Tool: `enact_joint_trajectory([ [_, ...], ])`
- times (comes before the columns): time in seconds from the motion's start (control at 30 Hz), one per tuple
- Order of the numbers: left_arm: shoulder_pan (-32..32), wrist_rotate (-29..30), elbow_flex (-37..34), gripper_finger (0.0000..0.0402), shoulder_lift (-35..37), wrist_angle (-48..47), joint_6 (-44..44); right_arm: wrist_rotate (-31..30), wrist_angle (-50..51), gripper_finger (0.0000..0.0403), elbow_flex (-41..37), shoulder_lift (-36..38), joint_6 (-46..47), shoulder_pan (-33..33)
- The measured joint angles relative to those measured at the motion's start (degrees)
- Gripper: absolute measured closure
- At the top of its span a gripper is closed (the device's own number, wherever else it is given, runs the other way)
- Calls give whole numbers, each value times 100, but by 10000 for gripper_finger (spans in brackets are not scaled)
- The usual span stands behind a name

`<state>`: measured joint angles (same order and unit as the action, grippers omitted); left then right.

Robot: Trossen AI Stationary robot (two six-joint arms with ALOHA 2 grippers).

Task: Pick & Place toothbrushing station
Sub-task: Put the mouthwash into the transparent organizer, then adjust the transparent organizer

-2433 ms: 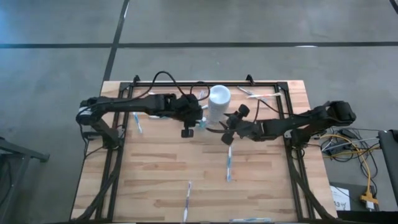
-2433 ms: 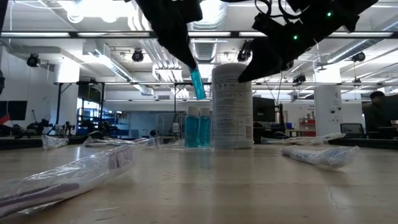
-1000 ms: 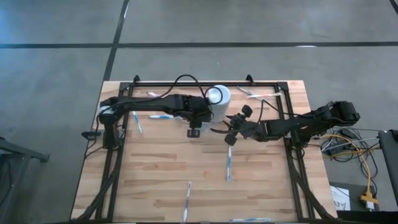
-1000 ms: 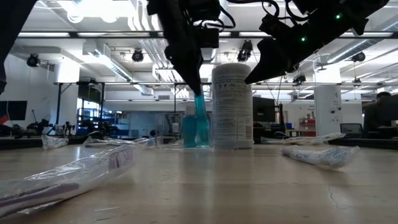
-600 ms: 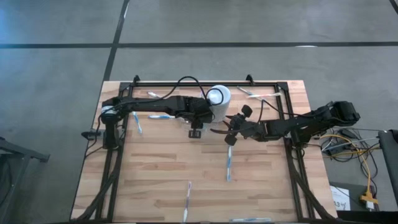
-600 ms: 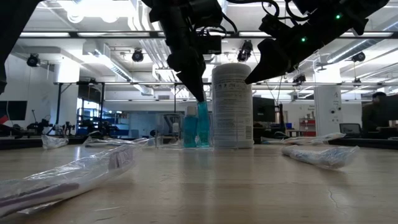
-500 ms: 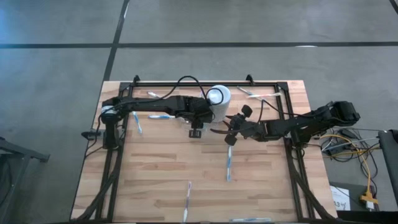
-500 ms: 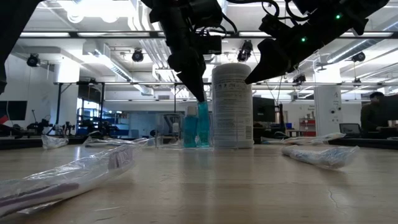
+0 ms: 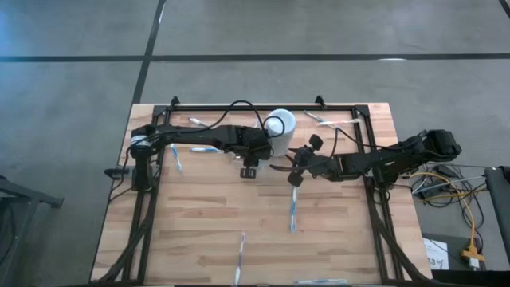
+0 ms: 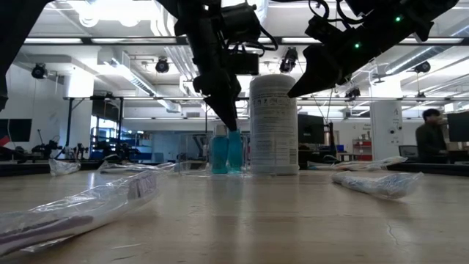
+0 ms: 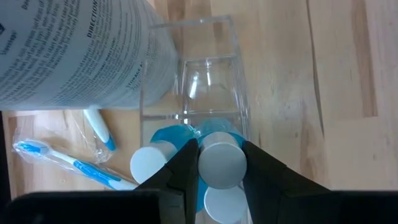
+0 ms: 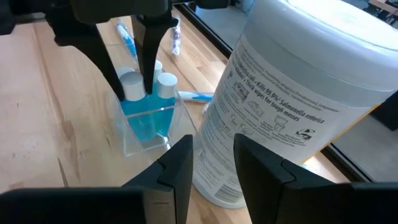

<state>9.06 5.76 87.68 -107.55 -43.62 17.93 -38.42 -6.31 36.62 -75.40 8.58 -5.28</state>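
Lowering a teal tube (image 11: 222, 164) clamped in the left gripper (image 11: 219, 163) into the clear holder (image 11: 208, 81) directly beneath, keeping vertical (right gripper (image 12: 213, 163) parted, empty, beside the white canister (image 12: 292, 93)).

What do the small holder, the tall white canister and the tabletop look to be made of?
Holder: clear, glossy rigid plastic, probably acrylic; the wood shows through its walls.
White canister: likely plastic, smooth with a soft sheen and printed label text.
Tabletop: wood, butcher-block style; joined strips with visible grain, matte finish.
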Motion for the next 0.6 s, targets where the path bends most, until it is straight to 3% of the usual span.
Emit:
enact_joint_trajectory([
  [0.13, 0, 14, 0, 297, 0, 0, -52, 15, 1, 292, -1, 0, 18, -9],
  [0.37, 0, 39, 47, 201, 0, -16, -50, 397, 2, 296, -4, 0, -7, -9],
  [0.6, -35, 38, 520, 189, 171, -685, -154, 397, 6, 291, -7, 0, -37, -7],
])
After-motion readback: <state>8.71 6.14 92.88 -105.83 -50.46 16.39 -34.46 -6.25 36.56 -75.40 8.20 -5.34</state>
